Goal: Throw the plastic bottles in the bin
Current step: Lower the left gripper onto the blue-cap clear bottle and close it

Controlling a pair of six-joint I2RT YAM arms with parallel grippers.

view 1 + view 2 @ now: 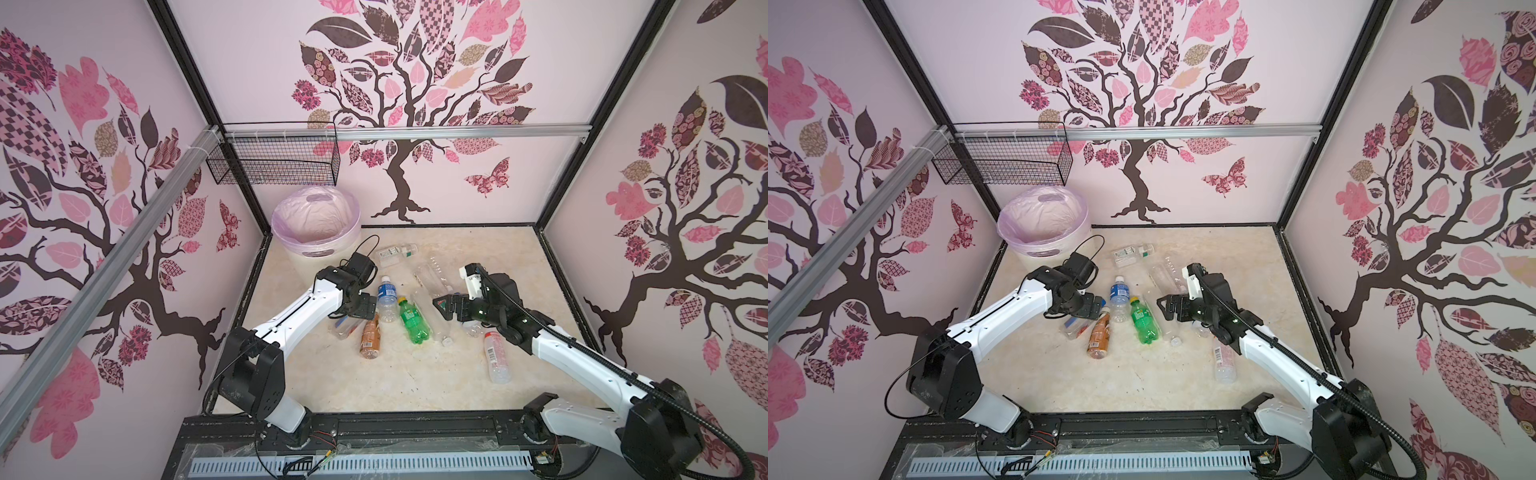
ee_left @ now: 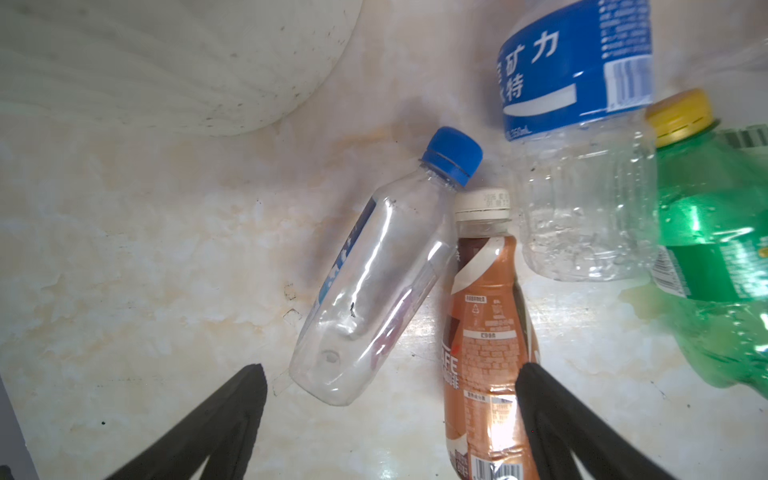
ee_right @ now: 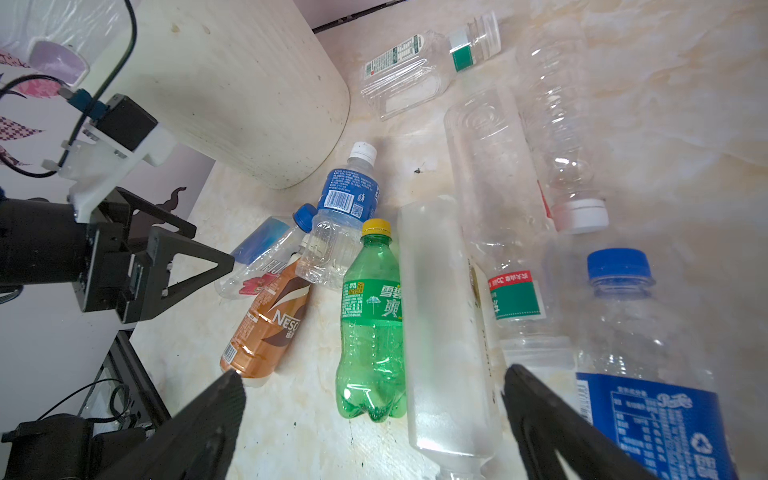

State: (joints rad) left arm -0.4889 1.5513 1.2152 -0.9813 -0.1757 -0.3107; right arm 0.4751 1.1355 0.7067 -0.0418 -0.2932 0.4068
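Observation:
Several plastic bottles lie on the marble floor in both top views: a blue-labelled one point(image 1: 386, 297), a green one point(image 1: 413, 322), a brown one point(image 1: 369, 338) and a red-printed clear one point(image 1: 496, 357). The bin point(image 1: 316, 249), lined with a lilac bag, stands in the back left corner. My left gripper point(image 2: 392, 368) hangs open over a clear blue-capped bottle point(image 2: 374, 291) and the brown bottle point(image 2: 486, 332), holding nothing. My right gripper point(image 3: 372, 372) is open above the green bottle point(image 3: 372, 324) and a frosted bottle point(image 3: 440, 332), also holding nothing.
A black wire basket point(image 1: 274, 160) hangs on the aluminium rail above the bin. More clear bottles point(image 1: 397, 251) lie toward the back wall, and one with a blue cap point(image 3: 640, 353) sits beside my right gripper. Walls enclose the floor on three sides.

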